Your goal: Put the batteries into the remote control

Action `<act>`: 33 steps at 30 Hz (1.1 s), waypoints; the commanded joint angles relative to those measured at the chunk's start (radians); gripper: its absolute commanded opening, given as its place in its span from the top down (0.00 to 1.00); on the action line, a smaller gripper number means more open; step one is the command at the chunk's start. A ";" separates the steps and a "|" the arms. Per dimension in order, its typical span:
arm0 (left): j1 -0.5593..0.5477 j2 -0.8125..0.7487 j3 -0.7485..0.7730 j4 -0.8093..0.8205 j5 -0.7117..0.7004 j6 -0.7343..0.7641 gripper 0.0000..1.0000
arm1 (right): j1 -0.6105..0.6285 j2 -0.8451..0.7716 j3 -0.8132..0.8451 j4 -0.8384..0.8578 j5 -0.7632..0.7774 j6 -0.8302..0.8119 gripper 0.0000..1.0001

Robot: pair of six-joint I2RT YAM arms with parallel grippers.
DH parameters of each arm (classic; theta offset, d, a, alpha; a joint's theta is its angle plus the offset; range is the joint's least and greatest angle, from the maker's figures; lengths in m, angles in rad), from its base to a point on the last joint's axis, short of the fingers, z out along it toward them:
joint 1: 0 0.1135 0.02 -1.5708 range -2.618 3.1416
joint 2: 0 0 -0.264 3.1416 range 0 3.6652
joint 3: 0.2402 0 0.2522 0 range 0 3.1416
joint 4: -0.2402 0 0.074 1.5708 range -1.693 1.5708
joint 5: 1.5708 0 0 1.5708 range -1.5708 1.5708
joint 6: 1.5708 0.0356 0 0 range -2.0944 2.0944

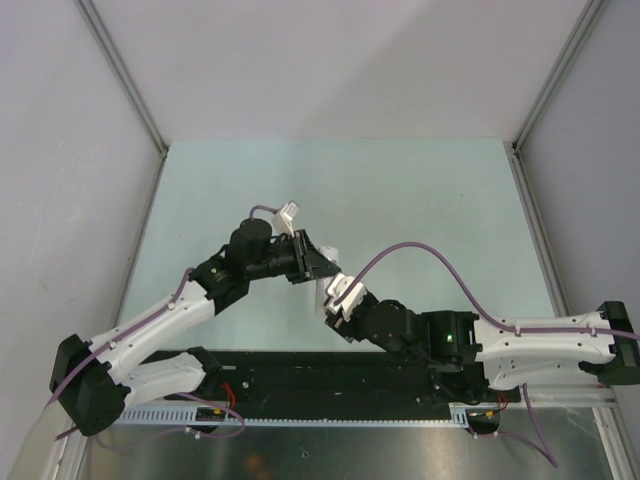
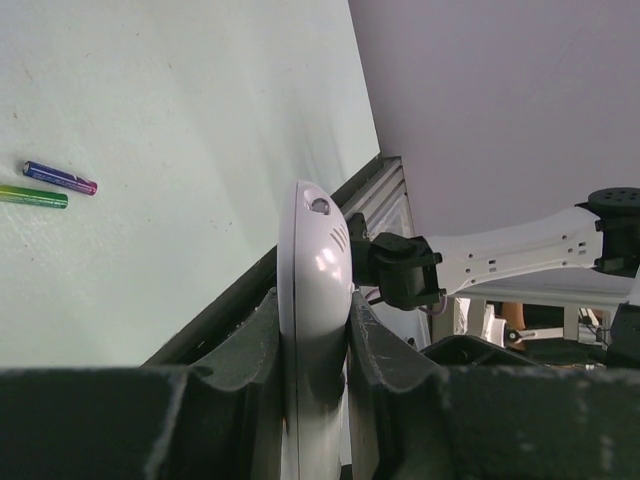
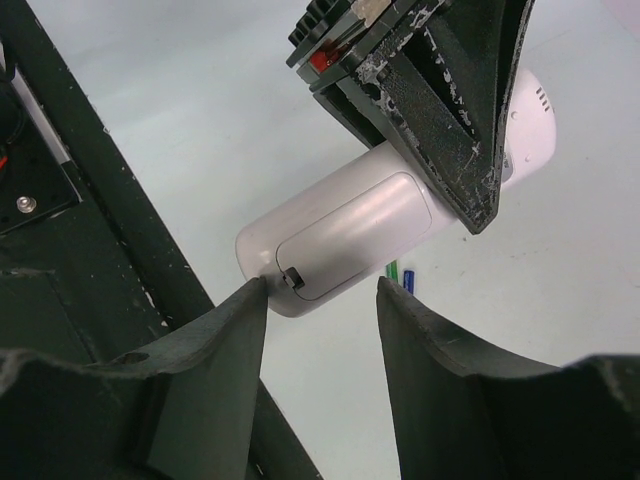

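Nearest us, our right gripper (image 3: 320, 300) stands with its jaws apart, holding nothing. The rounded end of the remote control (image 3: 340, 235) sits just beyond the gap between its fingertips. The latch (image 3: 291, 278) of the battery cover (image 3: 355, 232) is just beside one fingertip, and we cannot tell whether they touch. Farther along, our left gripper (image 2: 312, 320) is clamped on the remote's body, one finger on each side, holding it off the table (image 2: 180, 110). Beyond its fingers, the purple battery (image 2: 60, 178) and the green battery (image 2: 33, 196) lie side by side on the table, clear of both grippers.
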 commanded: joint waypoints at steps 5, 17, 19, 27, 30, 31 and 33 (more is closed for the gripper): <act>-0.027 -0.040 0.020 0.033 0.049 -0.022 1.00 | -0.028 -0.015 0.037 0.043 0.065 -0.009 0.47; -0.027 -0.026 0.017 0.033 0.053 -0.042 1.00 | -0.028 -0.029 0.035 0.020 0.053 -0.016 0.44; -0.027 -0.029 0.022 0.033 0.055 -0.043 1.00 | -0.026 -0.029 0.037 0.016 0.048 -0.017 0.44; -0.027 -0.032 0.034 0.035 0.079 -0.042 1.00 | -0.025 0.000 0.038 0.008 0.102 -0.022 0.47; -0.027 -0.040 0.028 0.038 0.089 -0.046 1.00 | -0.026 0.014 0.037 0.012 0.128 -0.023 0.50; -0.028 -0.043 0.025 0.038 0.089 -0.048 1.00 | -0.026 0.017 0.035 0.014 0.134 -0.025 0.52; -0.030 -0.046 0.025 0.039 0.090 -0.049 1.00 | -0.028 0.022 0.035 0.023 0.146 -0.028 0.53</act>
